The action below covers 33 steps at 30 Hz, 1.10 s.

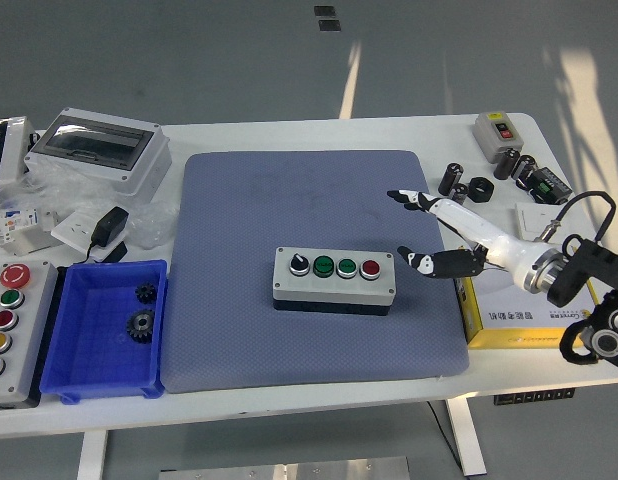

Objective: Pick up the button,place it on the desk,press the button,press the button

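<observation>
The button box is a long grey housing with a dark base, carrying a black-and-white knob at its left end, then two green buttons and a red one in a row. It lies flat near the middle of the blue-grey mat on the white bench. The right hand hangs above the mat's right edge, just right of the box and clear of it; its fingers are spread apart, the thumb pointing toward the box, holding nothing.
</observation>
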Available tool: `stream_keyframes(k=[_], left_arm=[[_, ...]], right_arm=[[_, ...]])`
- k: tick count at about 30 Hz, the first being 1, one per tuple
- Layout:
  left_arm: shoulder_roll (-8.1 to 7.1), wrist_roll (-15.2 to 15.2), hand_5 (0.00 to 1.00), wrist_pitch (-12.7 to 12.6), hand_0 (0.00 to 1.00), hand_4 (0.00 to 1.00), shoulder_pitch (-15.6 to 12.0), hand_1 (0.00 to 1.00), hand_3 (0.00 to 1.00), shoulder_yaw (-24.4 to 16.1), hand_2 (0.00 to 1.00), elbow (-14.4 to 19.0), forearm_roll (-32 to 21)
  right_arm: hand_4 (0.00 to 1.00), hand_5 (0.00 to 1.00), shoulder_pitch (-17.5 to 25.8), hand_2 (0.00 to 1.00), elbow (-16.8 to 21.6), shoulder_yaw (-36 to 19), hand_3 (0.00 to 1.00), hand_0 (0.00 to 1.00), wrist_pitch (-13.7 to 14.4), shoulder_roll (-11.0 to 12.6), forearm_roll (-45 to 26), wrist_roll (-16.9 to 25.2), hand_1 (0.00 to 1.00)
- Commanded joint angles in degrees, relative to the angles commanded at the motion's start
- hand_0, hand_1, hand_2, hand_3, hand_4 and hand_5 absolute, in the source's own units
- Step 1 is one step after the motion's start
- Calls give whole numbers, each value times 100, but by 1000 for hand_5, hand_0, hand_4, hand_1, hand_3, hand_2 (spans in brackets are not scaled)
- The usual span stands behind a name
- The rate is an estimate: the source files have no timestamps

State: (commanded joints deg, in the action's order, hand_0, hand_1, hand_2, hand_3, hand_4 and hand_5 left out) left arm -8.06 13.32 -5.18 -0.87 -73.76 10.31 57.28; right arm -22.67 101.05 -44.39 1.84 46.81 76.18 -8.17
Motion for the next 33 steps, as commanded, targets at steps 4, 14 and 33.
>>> stream_keyframes(k=[4, 14, 33], left_arm=[[5, -9, 158, -5, 618, 585, 4, 559, 598, -10, 549, 0, 3], [-11, -3, 156, -18, 617, 579, 14, 558, 595, -21, 549, 0, 1], [-2, 15, 161, -17, 616, 578, 8, 556, 594, -10, 547, 0, -5]], right_arm=[[606, 2, -53, 998, 88, -403, 998, 998, -773, 146, -328, -699, 998], [430, 107, -417, 506, 88, -398, 849, 239, -2336, 46, -1104, -1686, 386], [326, 2, -879, 290, -526, 163, 844, 48, -2237, -610, -985, -1668, 191]])
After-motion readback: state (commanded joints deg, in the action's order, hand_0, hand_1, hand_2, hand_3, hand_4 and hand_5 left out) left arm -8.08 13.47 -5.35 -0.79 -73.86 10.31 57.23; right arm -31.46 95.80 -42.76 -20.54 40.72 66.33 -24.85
